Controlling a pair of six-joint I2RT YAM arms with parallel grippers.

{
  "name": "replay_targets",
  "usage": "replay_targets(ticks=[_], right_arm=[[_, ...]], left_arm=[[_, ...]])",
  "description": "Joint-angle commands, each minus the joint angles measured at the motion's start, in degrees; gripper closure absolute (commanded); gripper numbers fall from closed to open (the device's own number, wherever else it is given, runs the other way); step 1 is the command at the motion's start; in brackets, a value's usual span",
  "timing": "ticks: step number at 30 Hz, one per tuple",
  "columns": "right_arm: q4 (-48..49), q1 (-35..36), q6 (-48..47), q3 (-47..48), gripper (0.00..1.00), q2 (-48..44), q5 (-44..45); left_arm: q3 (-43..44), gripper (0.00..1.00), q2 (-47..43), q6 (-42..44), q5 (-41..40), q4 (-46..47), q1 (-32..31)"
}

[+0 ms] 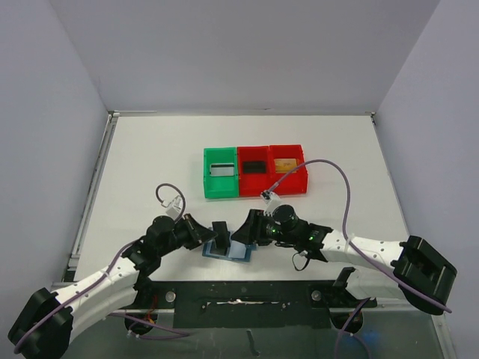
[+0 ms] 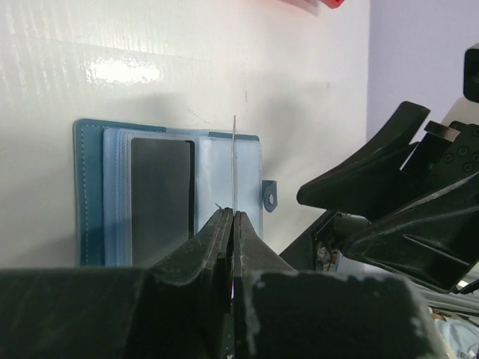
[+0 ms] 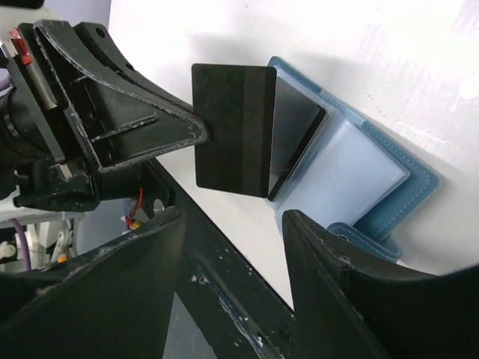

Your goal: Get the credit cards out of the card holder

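Top, left-wrist and right-wrist views of two arms meeting over the card holder (image 1: 233,253), which lies open and flat on the white desk (image 1: 150,164) near its front edge, between the two end effectors. The left end effector (image 2: 232,218) is closed on one long edge of a held credit card (image 3: 230,129), a dark grey card that stands upright, clear of the sleeves, above the holder's middle; in the left-wrist view this card appears edge-on as a thin vertical line rising from the pinched fingertips. A second credit card (image 2: 160,200), also dark grey with a slight sheen, sits in a clear sleeve on one panel of the light-blue holder, while the sleeve on the neighbouring panel shows only pale plastic; a small tab (image 2: 269,195) projects from the holder's outer edge. The right end effector (image 3: 233,217) is open, its two fingers spread with nothing between them, hovering just beside the holder and facing the left end effector. Farther back on the desk, well apart from the holder, a green bin (image 1: 207,173) and two red bins (image 1: 253,150) stand touching in a row, each with a flat item lying inside
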Motion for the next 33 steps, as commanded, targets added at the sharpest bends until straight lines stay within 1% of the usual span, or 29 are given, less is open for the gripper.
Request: replay_targets(ticks=[1,4,7,11,16,17,18,19,20,22,23,25,27,33], right_arm=[[-2.03,0.22,-5.64,4.49,0.39,-1.72,1.31],[-6.42,-1.5,-7.93,5.6,0.26,-3.47,1.73],[-7.38,-4.74,-9.25,5.65,0.22,-6.4,2.44],[-0.28,-5.14,-12.87,0.5,0.2,-13.82,8.4],[10.2,-5.31,-16.22,-7.02,0.13,-24.02,12.23],[10.34,-5.37,-16.87,-7.47,0.12,-25.58,12.16],[8.25,-5.5,-16.31,-7.12,0.04,-26.89,12.71],[5.05,-5.71,-14.27,-6.3,0.0,-27.83,13.92],[2.18,-6.03,-13.32,-5.36,0.02,-28.31,13.9],[-0.64,-7.2,-13.23,-3.67,0.02,-28.06,10.15],[-1.34,-7.56,-13.03,-3.05,0.02,-27.52,8.33],[0.29,-7.91,-12.56,-2.64,0.0,-25.83,3.82],[3.53,-7.92,-11.37,-2.62,0.04,-23.05,-0.94],[12.55,-7.92,-7.37,-1.4,0.23,-13.8,-10.79]], left_arm=[[-2.36,1.0,-2.91,-4.57,-0.89,11.6,-0.47],[-2.35,1.0,-3.41,-5.23,0.61,14.63,-0.47],[-2.47,1.0,-3.37,-6.19,2.37,18.49,-0.45],[-2.55,1.0,-2.39,-7.85,4.55,23.78,-0.42],[-0.29,1.0,-1.0,-7.05,6.44,26.19,-0.41],[-0.19,1.0,-0.64,-7.04,6.82,27.62,-0.42],[-0.27,1.0,-0.23,-7.25,7.19,29.14,-0.47],[-0.31,1.0,0.15,-7.44,7.35,30.6,-0.47],[-0.26,1.0,0.65,-7.45,7.58,31.52,-0.49],[0.08,1.0,1.32,-7.12,8.38,32.71,-0.65],[0.22,1.0,1.68,-6.86,8.85,33.17,-0.67],[-0.03,1.0,1.7,-6.8,9.58,34.58,-0.83],[-1.02,1.0,1.19,-7.54,9.45,36.23,-0.8],[-2.62,1.0,-0.87,-8.0,9.81,36.43,-0.85]])
